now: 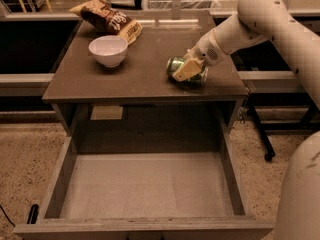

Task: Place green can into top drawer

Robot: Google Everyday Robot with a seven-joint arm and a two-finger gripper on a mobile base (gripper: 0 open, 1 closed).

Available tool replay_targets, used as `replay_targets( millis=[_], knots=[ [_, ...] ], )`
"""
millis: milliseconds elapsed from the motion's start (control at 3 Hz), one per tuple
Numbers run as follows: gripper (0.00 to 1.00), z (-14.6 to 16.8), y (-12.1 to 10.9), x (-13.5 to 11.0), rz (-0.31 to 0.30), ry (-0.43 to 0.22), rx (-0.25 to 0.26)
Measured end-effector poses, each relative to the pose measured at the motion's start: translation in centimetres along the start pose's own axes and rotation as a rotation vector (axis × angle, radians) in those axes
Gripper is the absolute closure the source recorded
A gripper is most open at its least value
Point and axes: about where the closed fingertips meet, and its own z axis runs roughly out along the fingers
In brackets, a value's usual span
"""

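Observation:
The green can lies on its side on the brown table top, near the right front corner. My gripper reaches down from the right and is shut on the can. One pale finger lies across the can's front; the other is hidden behind it. The can rests on the table. The top drawer is pulled wide open below the table's front, and its flat grey bottom holds nothing.
A white bowl stands on the table's left half. A brown snack bag lies behind it at the back left. My white arm crosses from the upper right. Speckled floor lies on both sides of the drawer.

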Motion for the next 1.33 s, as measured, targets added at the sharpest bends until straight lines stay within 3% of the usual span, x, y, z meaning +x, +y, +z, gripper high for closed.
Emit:
replay_targets(
  millis=[333,667,1000,1333],
  knots=[
    [1.00,-0.5,4.4,-1.8,-0.088,-0.082,-0.085],
    [1.00,0.3,12.2,-3.4,-0.247,-0.084,-0.146],
    [1.00,1.1,18.1,-3.0,-0.317,-0.024,-0.161],
    [1.00,1.9,18.9,-2.2,-0.311,-0.007,-0.184]
  ],
)
